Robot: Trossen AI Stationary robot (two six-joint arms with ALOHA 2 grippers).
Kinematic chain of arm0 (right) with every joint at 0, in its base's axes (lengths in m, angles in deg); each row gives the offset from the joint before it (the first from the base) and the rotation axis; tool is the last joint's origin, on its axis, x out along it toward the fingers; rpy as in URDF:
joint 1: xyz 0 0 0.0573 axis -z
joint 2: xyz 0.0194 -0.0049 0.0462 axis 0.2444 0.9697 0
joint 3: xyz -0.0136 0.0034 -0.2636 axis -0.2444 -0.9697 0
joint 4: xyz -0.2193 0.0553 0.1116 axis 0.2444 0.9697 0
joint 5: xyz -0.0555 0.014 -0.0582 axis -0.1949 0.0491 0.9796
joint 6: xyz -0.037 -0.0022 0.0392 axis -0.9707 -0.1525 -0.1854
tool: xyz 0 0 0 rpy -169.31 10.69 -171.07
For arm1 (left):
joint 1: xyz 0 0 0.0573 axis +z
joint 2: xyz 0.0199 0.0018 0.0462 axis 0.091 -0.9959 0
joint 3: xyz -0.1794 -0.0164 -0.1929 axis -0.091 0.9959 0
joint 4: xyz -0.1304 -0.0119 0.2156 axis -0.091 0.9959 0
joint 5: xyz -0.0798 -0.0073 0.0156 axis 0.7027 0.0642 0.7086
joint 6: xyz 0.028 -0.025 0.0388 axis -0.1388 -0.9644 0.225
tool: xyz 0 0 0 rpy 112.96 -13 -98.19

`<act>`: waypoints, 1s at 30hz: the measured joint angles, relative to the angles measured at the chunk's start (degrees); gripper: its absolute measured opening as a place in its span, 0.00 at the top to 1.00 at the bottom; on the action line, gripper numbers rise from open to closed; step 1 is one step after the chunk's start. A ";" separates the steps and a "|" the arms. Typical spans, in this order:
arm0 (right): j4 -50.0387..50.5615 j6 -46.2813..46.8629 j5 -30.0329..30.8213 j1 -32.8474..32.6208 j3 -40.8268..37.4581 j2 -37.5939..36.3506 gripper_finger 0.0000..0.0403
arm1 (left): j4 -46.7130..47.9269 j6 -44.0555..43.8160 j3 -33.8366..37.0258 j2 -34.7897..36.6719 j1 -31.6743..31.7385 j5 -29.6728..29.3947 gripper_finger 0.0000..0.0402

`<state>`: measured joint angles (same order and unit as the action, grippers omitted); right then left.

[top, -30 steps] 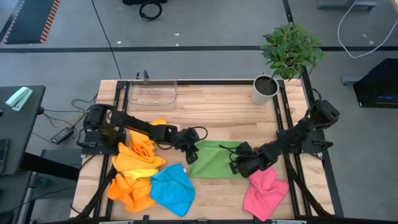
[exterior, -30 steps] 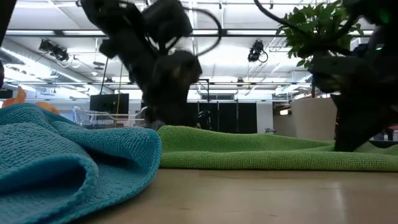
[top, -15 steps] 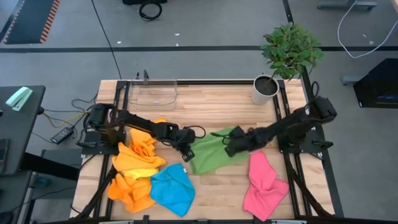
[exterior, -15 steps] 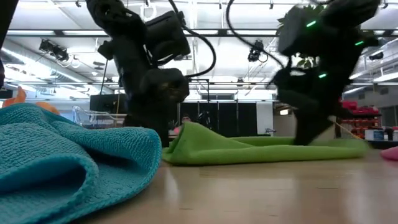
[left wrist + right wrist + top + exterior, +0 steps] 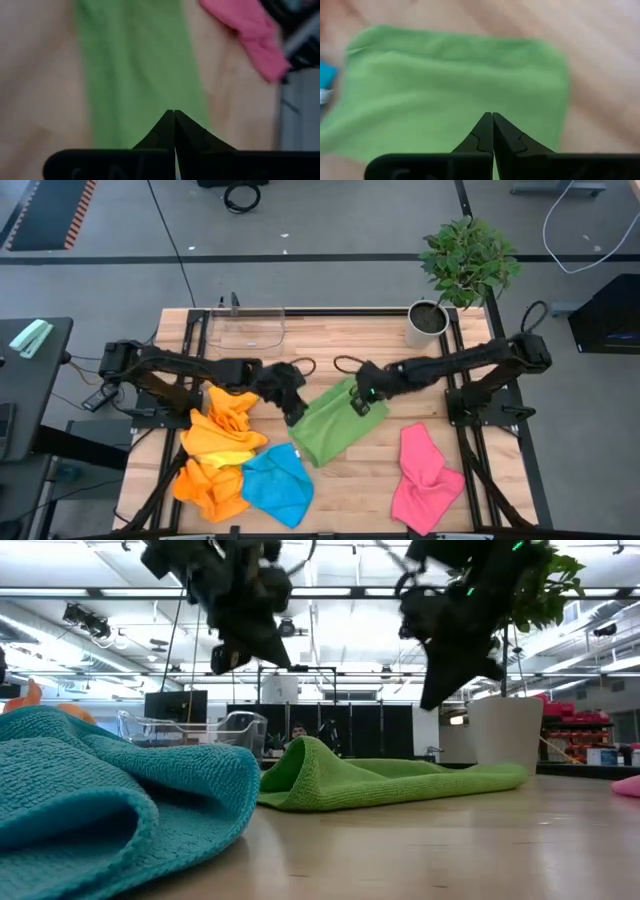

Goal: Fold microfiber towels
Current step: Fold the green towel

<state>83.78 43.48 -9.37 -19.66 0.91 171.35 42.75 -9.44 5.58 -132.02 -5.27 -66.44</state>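
The green towel (image 5: 335,428) lies folded over on the counter (image 5: 330,345), between the orange towels (image 5: 222,442) and the pink towel (image 5: 425,477), with the blue towel (image 5: 277,484) just beside its near corner. The left gripper (image 5: 293,414) hangs above the green towel's left edge, fingers pressed together on nothing. The right gripper (image 5: 358,404) hangs over its far right corner, likewise pressed together and empty
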 joint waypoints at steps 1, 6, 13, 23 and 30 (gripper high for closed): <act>-0.39 3.61 1.73 -2.63 -0.17 0.26 0.99 | 1.63 0.91 0.09 -0.09 0.48 -0.26 0.98; -7.05 23.36 12.68 -12.74 -4.79 5.39 0.99 | 3.22 5.84 0.16 -5.56 0.41 -0.06 0.99; -13.42 35.25 16.06 -17.69 -6.45 11.08 0.99 | 1.78 8.77 0.18 -14.41 0.52 -0.25 0.98; -11.31 24.70 12.30 -11.91 -10.36 12.15 0.99 | 2.12 2.88 0.04 -17.72 -2.40 1.48 0.99; -9.51 -2.20 8.28 4.99 -11.09 6.07 0.99 | -13.51 -12.93 0.07 -18.79 -9.98 1.57 0.97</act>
<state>74.27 41.28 -1.08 -14.67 -10.18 177.42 29.24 -22.37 5.65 -150.81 -15.24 -64.87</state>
